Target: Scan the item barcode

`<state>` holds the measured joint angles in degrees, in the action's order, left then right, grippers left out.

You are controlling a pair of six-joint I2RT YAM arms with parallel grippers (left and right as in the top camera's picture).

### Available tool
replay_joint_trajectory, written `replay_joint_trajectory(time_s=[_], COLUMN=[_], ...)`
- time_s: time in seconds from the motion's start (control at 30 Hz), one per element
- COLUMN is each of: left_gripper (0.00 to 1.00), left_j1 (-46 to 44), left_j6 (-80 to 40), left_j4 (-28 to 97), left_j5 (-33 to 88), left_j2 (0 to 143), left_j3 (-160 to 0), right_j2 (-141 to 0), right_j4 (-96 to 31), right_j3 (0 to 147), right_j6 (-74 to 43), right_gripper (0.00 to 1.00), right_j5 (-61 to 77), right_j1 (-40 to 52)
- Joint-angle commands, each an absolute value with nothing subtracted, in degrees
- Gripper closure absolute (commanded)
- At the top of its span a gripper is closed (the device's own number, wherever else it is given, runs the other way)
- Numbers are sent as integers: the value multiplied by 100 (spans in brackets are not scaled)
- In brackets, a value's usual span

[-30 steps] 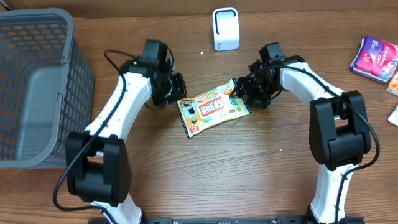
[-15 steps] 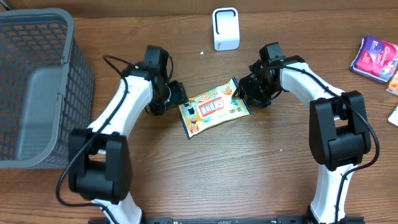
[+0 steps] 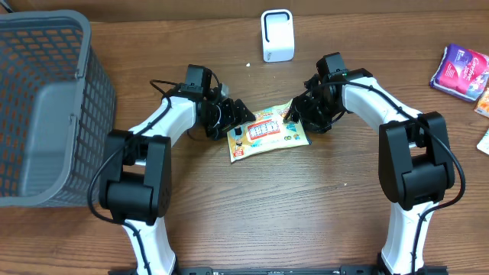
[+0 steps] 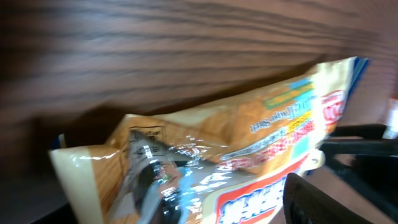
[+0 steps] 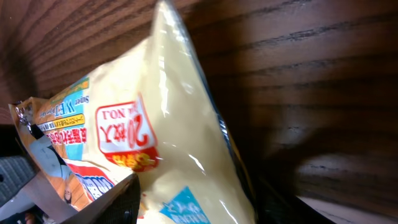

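A yellow snack packet (image 3: pixel 269 131) with red and blue print lies on the wooden table, below the white scanner (image 3: pixel 277 35). My left gripper (image 3: pixel 235 122) is open at the packet's left end. In the left wrist view the packet (image 4: pixel 249 137) fills the gap, and one black finger (image 4: pixel 317 202) stands off its right side. My right gripper (image 3: pixel 298 116) is shut on the packet's right end. In the right wrist view the packet (image 5: pixel 161 137) bulges between the two fingers, with the left finger (image 5: pixel 109 202) pressed against it. No barcode shows.
A tall grey mesh basket (image 3: pixel 46 107) stands at the left edge of the table. Purple packets (image 3: pixel 461 72) and another small pack (image 3: pixel 483 99) lie at the far right. Bare wood runs along the front between the two arm bases.
My left gripper has opened and swung right, onto the packet's left end. The right gripper has closed on the right end. The packet has shifted slightly to the right.
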<state>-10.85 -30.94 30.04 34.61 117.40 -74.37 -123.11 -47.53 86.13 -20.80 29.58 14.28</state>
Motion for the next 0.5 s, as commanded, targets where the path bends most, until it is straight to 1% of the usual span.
replay_joint_trajectory(time_s=[0.0,0.07,0.1,0.17,0.27,0.3,0.33,0.47], left_gripper=[37,45,53,64,74,81,96,96], left_j1=[-1118,-1118,-1125,-1133,-1151,-1160,-1164,-1146], left_j6=[-2978,-2980,-2980,-2985,-3002,-3002,-3002,-3002], left_j4=[2790,2707,2683,2648,2644,2630,2630,2698], left_j5=[4029,4056,4051,4053,4047,4047,4047,4053], left_j2=[12521,12591,12593,12593,12593,12593,12593,12586], left_j3=[-7242,-7242,-7242,-7242,-7242,-7242,-7242,-7262], right_j2=[-12346,-12346,-12346,-12346,-12346,-12346,-12346,-12346], right_j4=[-4770,-4788,-4783,-4766,-4709,-4692,-4676,-4668], right_j3=[8549,8549,8549,8549,8549,8549,8549,8552], right_j6=[-2062,-2062,-2062,-2062,-2086,-2086,-2084,-2080], right_gripper=[40,41,41,41,41,41,41,41], right_j5=[2978,3015,3013,3013,3013,3011,3011,3009], right_j1=[1463,1481,1533,1588,1712,1754,1785,1804])
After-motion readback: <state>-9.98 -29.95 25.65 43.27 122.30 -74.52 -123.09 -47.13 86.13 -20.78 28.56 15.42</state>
